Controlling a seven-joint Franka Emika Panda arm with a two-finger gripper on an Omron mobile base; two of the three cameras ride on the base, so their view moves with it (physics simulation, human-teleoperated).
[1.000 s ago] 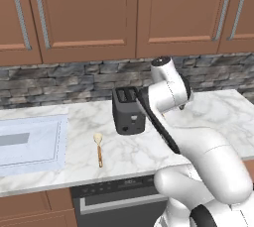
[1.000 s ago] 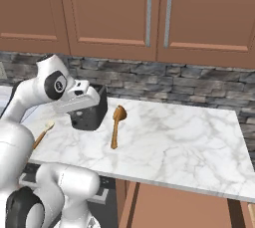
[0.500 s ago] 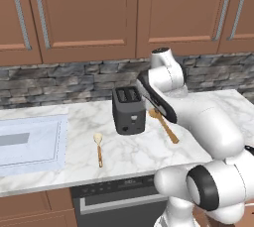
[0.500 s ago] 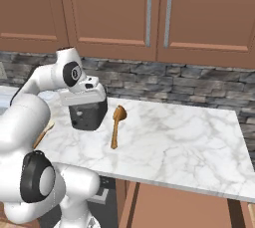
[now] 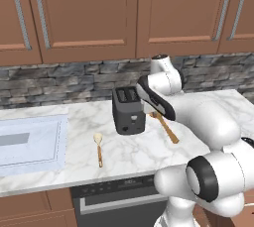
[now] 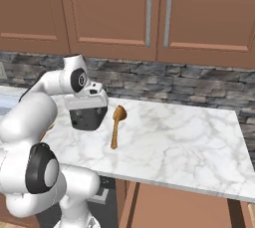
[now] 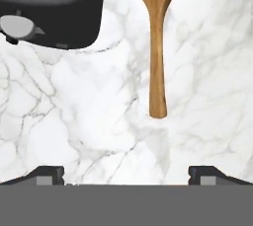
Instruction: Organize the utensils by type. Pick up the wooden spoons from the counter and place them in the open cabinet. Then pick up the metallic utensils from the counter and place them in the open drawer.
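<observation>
My gripper [image 7: 126, 174]: dark fingertips spread wide, holding nothing.
Golden-brown wooden spoon [image 7: 157, 47]: smooth, round bowl, slim handle, flat on white grey-veined marble counter [image 7: 74, 116].
Black toaster [image 7: 49, 8]: boxy, beside spoon.

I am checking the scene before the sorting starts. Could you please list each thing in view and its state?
Long wooden spoon: flat on the counter, right of the toaster, not held.
Short spoon: flat on the counter, left of the toaster.
Toaster: upright, slots empty.
Gripper: open, empty, above the long spoon's handle end.
Wall cabinets: doors closed.
</observation>
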